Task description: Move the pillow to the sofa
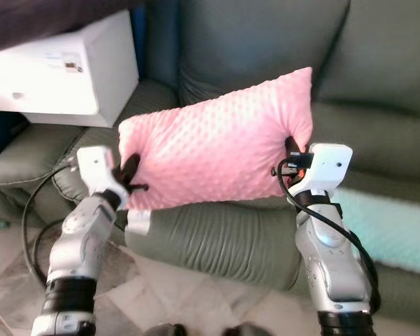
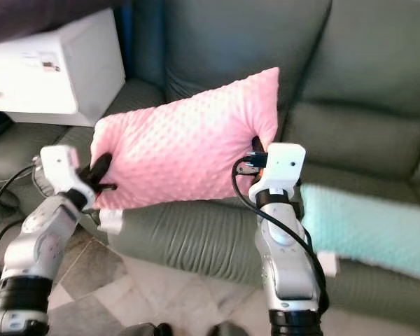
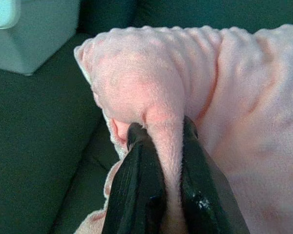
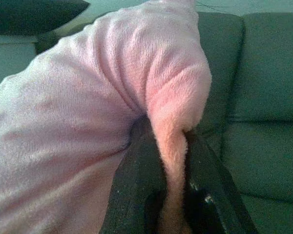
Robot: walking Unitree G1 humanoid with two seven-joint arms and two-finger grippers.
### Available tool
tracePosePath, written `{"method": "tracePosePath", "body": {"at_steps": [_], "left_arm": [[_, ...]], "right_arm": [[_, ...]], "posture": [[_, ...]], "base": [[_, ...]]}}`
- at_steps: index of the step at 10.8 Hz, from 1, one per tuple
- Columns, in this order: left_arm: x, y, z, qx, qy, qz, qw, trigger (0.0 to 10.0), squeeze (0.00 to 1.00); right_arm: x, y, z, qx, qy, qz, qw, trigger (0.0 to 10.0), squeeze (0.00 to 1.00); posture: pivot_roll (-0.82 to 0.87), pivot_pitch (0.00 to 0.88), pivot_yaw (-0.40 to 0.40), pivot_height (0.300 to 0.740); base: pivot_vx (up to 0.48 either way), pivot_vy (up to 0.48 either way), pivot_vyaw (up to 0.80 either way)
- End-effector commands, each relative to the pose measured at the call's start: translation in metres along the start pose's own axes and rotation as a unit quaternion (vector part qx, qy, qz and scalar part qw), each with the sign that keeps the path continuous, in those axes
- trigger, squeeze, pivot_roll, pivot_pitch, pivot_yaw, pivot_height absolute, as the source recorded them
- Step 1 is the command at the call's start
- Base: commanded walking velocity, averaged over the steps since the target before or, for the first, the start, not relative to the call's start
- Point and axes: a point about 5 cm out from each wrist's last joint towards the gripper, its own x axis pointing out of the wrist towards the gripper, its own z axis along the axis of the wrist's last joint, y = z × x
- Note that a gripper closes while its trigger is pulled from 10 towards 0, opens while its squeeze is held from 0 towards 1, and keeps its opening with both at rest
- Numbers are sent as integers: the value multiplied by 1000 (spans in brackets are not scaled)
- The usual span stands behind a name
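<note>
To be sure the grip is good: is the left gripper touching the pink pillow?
Touching. In the left wrist view, the left gripper has both fingers pinching a fold of the pink pillow.

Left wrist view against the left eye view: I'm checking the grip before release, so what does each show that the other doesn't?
The left wrist view alone shows a fold of the pink pillow pinched between two black fingers. The left eye view alone shows the right gripper clamped on the pillow's other end, and a pale turquoise cloth lying on the sofa. Both show the pillow held over the green sofa, beside the white box.
</note>
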Motion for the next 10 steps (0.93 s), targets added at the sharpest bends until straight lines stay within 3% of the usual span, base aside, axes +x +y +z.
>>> {"method": "tracePosePath", "body": {"at_steps": [1, 5, 7, 8, 10], "left_arm": [[1, 1, 4, 14, -5, -2, 1000, 10000, 0], [7, -7, 3, 45, 0, -21, 999, 10000, 0], [10, -18, 8, 74, -22, -48, 996, 10000, 0], [9, -17, 7, 65, -24, -50, 996, 10000, 0], [5, -15, 3, 47, -24, -44, 998, 10000, 0]], "right_arm": [[-2, -8, 6, -2, -12, -22, 1000, 10000, 0], [-2, -10, 7, -10, -12, -24, 1000, 10000, 0], [-3, -12, 7, -16, -10, -25, 1000, 10000, 0], [-3, -13, 7, -19, -6, -30, 999, 10000, 0], [-5, -16, 6, -23, 0, -36, 999, 10000, 0]], "posture": [[-55, 143, -24, 740], [-61, 149, -34, 740], [-69, 155, -42, 740], [-74, 158, -43, 740], [-79, 162, -47, 740]], "base": [[0, 480, 0], [0, 0, 0], [0, 0, 0], [0, 0, 0], [0, 0, -788]]}}
